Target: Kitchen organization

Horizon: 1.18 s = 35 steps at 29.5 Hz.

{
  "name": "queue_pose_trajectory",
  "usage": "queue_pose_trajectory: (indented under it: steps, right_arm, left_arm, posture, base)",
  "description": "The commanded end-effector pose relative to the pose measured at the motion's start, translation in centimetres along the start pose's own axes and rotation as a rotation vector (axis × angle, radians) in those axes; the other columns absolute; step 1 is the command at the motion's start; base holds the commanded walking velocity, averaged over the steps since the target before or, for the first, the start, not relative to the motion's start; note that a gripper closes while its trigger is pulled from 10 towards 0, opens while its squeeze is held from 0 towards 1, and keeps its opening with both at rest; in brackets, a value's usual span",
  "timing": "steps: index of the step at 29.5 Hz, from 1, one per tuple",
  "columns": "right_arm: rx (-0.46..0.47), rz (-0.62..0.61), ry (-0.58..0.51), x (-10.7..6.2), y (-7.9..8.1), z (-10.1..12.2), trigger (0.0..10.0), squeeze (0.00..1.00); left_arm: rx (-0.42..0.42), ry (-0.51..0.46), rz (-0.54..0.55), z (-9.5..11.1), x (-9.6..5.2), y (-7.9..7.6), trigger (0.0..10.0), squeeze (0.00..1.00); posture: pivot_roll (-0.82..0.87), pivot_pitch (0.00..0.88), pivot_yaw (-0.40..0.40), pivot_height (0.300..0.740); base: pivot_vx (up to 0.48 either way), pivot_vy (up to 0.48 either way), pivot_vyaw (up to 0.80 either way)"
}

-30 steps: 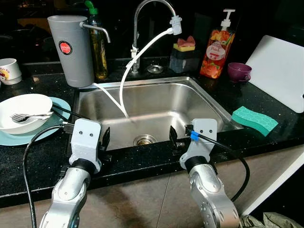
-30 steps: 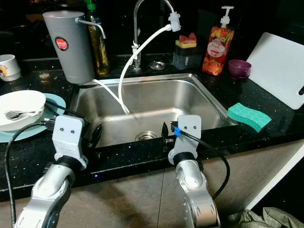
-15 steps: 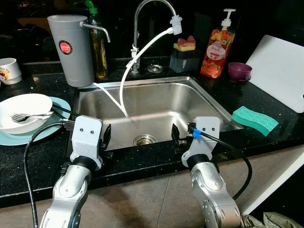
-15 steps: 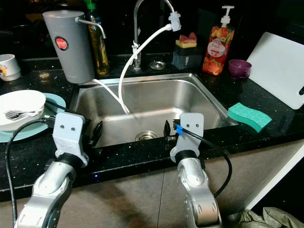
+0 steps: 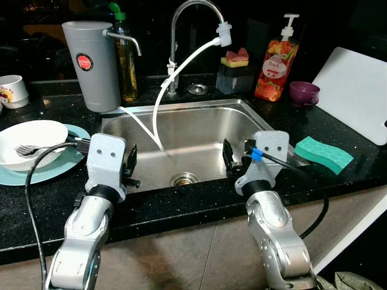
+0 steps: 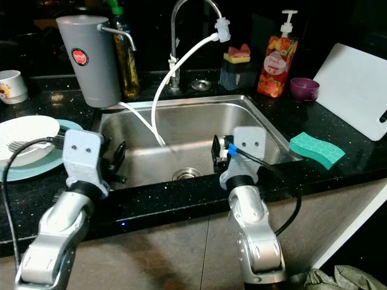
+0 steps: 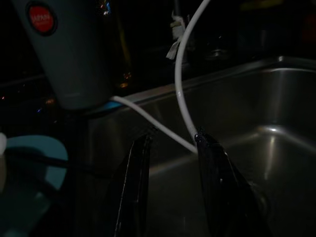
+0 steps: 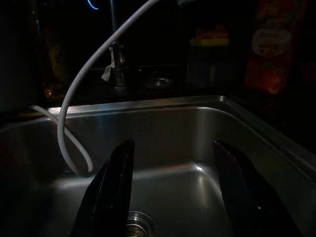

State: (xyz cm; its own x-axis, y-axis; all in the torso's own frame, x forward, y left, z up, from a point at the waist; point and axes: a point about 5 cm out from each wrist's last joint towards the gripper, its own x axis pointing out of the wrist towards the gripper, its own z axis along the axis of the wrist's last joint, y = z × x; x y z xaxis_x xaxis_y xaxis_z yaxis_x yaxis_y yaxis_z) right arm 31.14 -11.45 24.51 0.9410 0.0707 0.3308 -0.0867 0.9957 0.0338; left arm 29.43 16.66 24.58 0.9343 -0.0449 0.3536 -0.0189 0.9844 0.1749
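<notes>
Left gripper [image 7: 170, 187]: narrow gap, empty, over sink [image 5: 199, 121].
Right gripper [image 8: 173, 192]: wide, empty, right of drain [image 8: 134, 230].
Fork [image 5: 36, 148]: beside left gripper, tines half-hidden in bowl [image 5: 30, 136].

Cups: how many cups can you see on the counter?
2. A white cup sits at the far left edge of the counter, behind the bowl. A purple cup sits right of the sink, beside the soap bottle. More could be out of view.

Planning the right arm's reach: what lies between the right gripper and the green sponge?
Head views show only the sink's right rim and bare black counter between right gripper and green sponge.
</notes>
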Motion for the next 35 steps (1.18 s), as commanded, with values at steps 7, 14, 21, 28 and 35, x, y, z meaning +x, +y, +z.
queue_pose_trajectory:
  steps: [7, 14, 21, 28, 35]
  right_arm:
    - [-0.012, 0.0, -0.012, -0.2, -0.2, 0.2, 10.0, 0.0]
    - [-0.011, 0.016, 0.003, -0.2, 0.1, -0.2, 10.0, 0.0]
    - [-0.008, 0.021, 0.013, -0.2, 0.1, -0.4, 10.0, 0.0]
    - [-0.008, 0.033, 0.025, -0.3, 0.3, -0.6, 10.0, 0.0]
    - [-0.007, 0.03, 0.024, -0.2, 0.2, -0.6, 10.0, 0.0]
  left_arm:
    - [0.113, 0.079, 0.004, 0.1, 0.2, 1.9, 10.0, 0.0]
    - [0.57, 0.058, -0.055, 1.1, 0.8, 5.2, 10.0, 0.0]
    - [0.755, 0.075, -0.072, 1.3, 0.3, 5.9, 10.0, 0.23]
    - [0.752, 0.137, -0.008, 1.2, 0.1, 7.0, 10.0, 1.0]
    - [0.785, 0.174, 0.028, 1.3, 0.9, 8.1, 10.0, 0.0]
  posture:
    - [0.13, 0.083, -0.026, 0.74]
    - [0.14, 0.085, -0.032, 0.74]
    - [0.15, 0.098, -0.038, 0.74]
    - [0.15, 0.113, -0.046, 0.74]
    - [0.14, 0.113, -0.044, 0.74]
  base:
    - [0.0, 0.0, 0.0]
    - [0.0, 0.0, 0.0]
    - [0.0, 0.0, 0.0]
    - [0.0, 0.0, 0.0]
    - [0.0, 0.0, 0.0]
